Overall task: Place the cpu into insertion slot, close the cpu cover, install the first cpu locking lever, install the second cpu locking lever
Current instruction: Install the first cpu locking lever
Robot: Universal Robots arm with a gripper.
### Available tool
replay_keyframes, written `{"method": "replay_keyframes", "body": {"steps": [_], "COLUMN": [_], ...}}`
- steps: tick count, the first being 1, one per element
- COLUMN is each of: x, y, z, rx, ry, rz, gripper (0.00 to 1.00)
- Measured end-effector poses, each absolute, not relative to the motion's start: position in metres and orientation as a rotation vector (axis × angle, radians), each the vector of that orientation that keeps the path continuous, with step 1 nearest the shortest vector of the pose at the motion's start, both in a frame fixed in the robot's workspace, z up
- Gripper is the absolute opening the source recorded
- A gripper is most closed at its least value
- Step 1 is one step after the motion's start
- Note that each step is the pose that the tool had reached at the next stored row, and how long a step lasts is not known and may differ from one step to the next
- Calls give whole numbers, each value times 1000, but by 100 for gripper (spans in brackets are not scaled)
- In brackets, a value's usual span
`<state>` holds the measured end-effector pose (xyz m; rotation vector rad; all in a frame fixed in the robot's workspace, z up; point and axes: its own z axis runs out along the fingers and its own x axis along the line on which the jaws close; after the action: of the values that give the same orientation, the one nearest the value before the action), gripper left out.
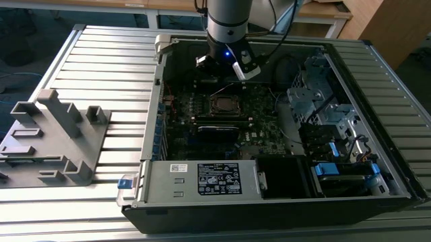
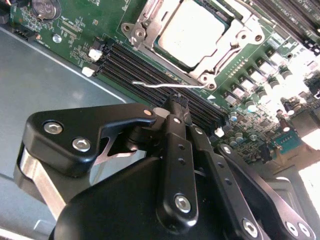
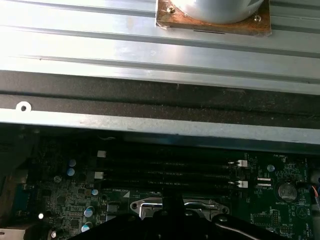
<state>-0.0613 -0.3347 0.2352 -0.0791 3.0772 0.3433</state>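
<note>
In the second wrist view the cpu [image 2: 192, 29] lies flat in the insertion slot [image 2: 212, 72], its grey top showing through the window of the cpu cover [image 2: 146, 22], which lies down over it. A thin wire locking lever [image 2: 167, 84] juts out free beside the socket, over the memory slots. My gripper [image 2: 176, 103] is shut, its black tips just short of that lever and holding nothing. In the exterior view the gripper [image 1: 222, 71] hangs inside the open computer case, just behind the socket [image 1: 224, 104].
Black memory slots [image 2: 145, 67] run beside the socket. The case's metal wall [image 3: 150, 122] rises close behind the gripper. A power supply box [image 1: 202, 179] and drive cage [image 1: 323, 101] crowd the case. A grey fixture [image 1: 57, 136] stands on the slatted table at the exterior view's left.
</note>
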Motion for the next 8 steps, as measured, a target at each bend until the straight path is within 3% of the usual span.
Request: {"method": "replay_keyframes", "body": {"steps": [8], "x": [-54], "y": [-334], "z": [231], "rx": [-79], "ry": [3077], "rz": [343], "gripper": [10]}}
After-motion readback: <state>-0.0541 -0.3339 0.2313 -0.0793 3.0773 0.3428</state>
